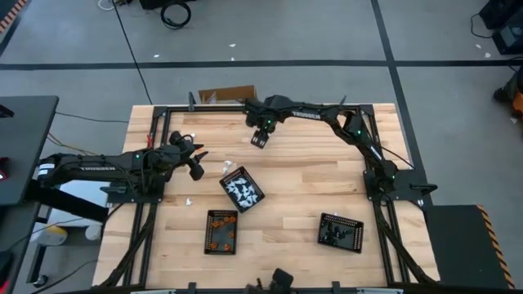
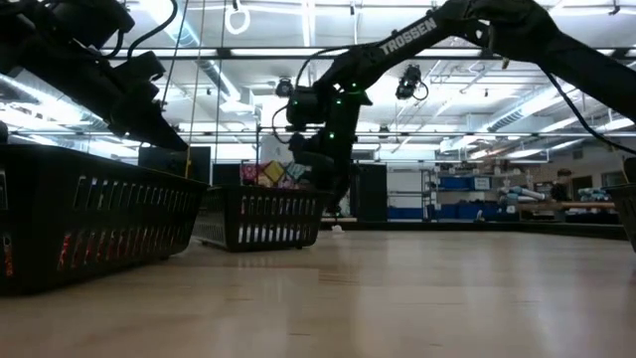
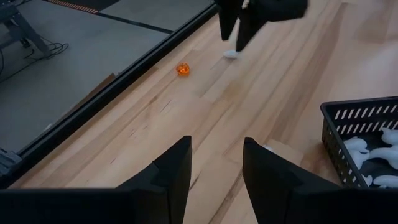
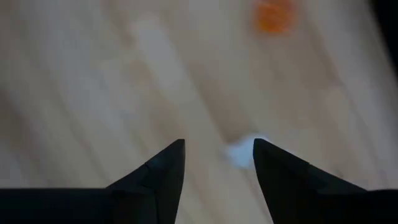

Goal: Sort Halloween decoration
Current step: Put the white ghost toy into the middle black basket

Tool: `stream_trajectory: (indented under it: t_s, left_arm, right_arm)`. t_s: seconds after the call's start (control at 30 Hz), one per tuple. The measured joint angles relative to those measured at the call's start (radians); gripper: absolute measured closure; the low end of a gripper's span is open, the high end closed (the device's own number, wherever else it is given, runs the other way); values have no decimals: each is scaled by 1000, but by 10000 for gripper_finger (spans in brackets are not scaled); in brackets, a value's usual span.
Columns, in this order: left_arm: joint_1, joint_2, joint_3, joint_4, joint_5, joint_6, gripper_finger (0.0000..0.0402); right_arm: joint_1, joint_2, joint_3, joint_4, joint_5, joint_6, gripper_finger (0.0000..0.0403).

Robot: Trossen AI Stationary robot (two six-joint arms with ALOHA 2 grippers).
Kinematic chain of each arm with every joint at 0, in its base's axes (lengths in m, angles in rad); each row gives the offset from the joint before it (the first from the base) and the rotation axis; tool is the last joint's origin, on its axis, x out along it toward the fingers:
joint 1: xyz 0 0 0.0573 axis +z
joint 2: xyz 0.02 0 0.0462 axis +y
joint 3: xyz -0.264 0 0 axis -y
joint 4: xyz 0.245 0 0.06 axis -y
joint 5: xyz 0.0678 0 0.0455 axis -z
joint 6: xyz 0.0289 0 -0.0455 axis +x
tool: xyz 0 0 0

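Being reached for by the open right gripper [image 4: 217, 163] is a white piece [image 4: 244, 151]; squeezing seems next.

In the right wrist view the white piece [image 4: 244, 151] between the right gripper [image 4: 217, 163] fingers is a blur, its shape not to be told, and whether the fingers touch it cannot be told; the orange piece [image 4: 275, 15] beyond is likewise a smear, cut by the picture's edge; in the high view both are too small to make out near the table's far edge; the contents of the black tray [image 1: 340, 231] near the right edge read only as dark specks; in the left wrist view the tray of white pieces [image 3: 364, 140] is cut off at the picture's edge, and the left gripper [image 3: 216, 163] shows only its fingers, the rest cropped; in the low view tray walls [image 2: 89, 234] hide most of what is inside.
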Motion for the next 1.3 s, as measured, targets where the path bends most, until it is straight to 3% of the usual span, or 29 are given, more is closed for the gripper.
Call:
stream_trajectory:
  t_s: [0.2,0.37,0.6,0.73,0.9,1.0,1.3]
  left_arm:
    - [0,0,0,29,0,-1,256]
    - [0,0,0,42,0,-2,256]
    - [0,0,0,65,0,2,256]
    - [0,0,1,79,4,3,256]
    - [0,0,1,78,31,4,256]
    - [-1,-1,1,77,49,5,256]
    - [-5,0,1,74,53,25,256]
  right_arm:
    - [-54,17,0,-56,-11,134,187]
    - [-71,19,3,-26,-113,158,172]
    - [-76,39,36,-91,-150,196,171]
    - [-81,118,120,-155,-170,200,171]
    - [-62,275,353,-348,-133,186,172]
    - [-61,227,280,-258,-143,186,177]
    - [-61,228,288,-265,-138,155,204]
